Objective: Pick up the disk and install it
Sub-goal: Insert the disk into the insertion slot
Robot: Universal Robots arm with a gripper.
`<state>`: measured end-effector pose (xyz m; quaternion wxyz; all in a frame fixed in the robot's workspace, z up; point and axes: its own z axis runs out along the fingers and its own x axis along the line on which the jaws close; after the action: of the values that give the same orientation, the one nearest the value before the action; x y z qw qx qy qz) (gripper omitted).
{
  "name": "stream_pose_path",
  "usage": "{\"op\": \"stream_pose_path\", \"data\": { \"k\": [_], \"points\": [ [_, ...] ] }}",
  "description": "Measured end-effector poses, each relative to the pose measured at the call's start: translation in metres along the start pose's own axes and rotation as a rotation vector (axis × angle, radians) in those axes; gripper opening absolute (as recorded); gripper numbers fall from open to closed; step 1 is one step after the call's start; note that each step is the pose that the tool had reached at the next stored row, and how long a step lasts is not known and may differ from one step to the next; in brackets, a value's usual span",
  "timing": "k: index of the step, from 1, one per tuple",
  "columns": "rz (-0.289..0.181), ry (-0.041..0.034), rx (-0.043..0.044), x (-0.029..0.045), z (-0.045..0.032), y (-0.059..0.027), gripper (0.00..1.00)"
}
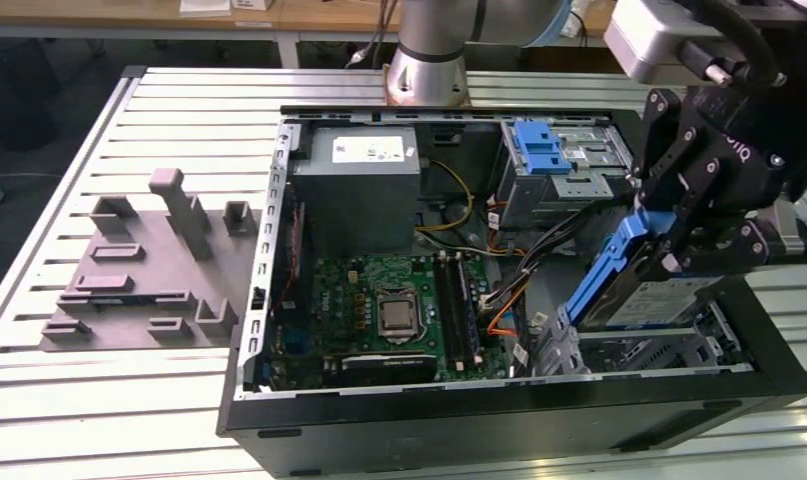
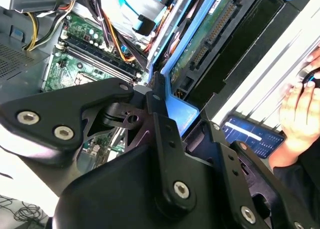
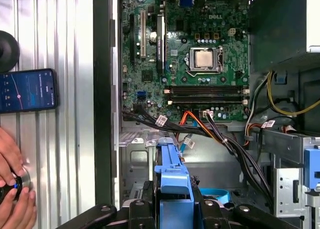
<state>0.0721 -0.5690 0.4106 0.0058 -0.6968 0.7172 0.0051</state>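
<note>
Gripper (image 1: 683, 250) fingers squeeze the one disk (image 1: 657, 298) by its blue frame, at the exterior view's right. The disk hangs tilted over the lower right corner of the one open computer case (image 1: 510, 420). I cannot tell if it touches the case. Inside the case are one green board (image 1: 376, 300), one big grey box (image 1: 363, 165) and one metal cage (image 1: 570, 160) with a blue latch. One grey block stand (image 1: 143, 270) sits on the table (image 1: 56, 400) at the exterior view's left, apart from the case.

In the second wrist view, the gripper (image 2: 180, 114) pinches the blue frame of the disk (image 2: 200, 44). One phone (image 2: 250, 139) lies just beside one hand (image 2: 300, 114).

In the first wrist view, the gripper (image 3: 172, 209) clamps the disk (image 3: 172, 174) over the case. The green board (image 3: 150, 64) has one square chip (image 3: 202, 59). One phone (image 3: 27, 91) lies on the table (image 3: 65, 39), near a hand (image 3: 15, 209).
</note>
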Motion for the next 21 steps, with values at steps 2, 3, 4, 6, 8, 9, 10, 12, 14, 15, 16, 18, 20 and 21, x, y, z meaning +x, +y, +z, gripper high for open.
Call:
{"op": "stream_pose_path", "data": {
  "k": [2, 3, 4, 6, 8, 9, 10, 12, 14, 15, 16, 18, 20, 21],
  "points": [
    [0.000, 0.0001, 0.0000, 0.0000, 0.0021, 0.0000, 0.36],
    [0.000, 0.0000, 0.0000, 0.0001, 0.0033, 0.0000, 0.36],
    [0.000, 0.0001, 0.0000, 0.0001, 0.0044, 0.0000, 0.36],
    [0.000, 0.0000, 0.0000, 0.0001, 0.0066, 0.0000, 0.36],
    [0.000, 0.0000, 0.0000, 0.0001, 0.0089, 0.0000, 0.36],
    [0.000, 0.0000, 0.0000, 0.0002, 0.0101, 0.0000, 0.36],
    [0.000, 0.0000, 0.0000, 0.0002, 0.0113, 0.0000, 0.36],
    [0.000, 0.0000, 0.0000, 0.0002, 0.0137, 0.0000, 0.36],
    [0.000, 0.0000, 0.0000, 0.0003, 0.0161, 0.0000, 0.36],
    [0.000, 0.0000, 0.0000, 0.0003, 0.0173, 0.0000, 0.36],
    [0.000, 0.0001, 0.0000, 0.0003, 0.0186, 0.0000, 0.36],
    [0.000, 0.0001, 0.0000, 0.0003, 0.0211, 0.0000, 0.36],
    [0.000, 0.0000, 0.0000, 0.0004, 0.0236, 0.0000, 0.36],
    [0.000, 0.0000, 0.0000, 0.0004, 0.0249, 0.0000, 0.36]
  ]
}}
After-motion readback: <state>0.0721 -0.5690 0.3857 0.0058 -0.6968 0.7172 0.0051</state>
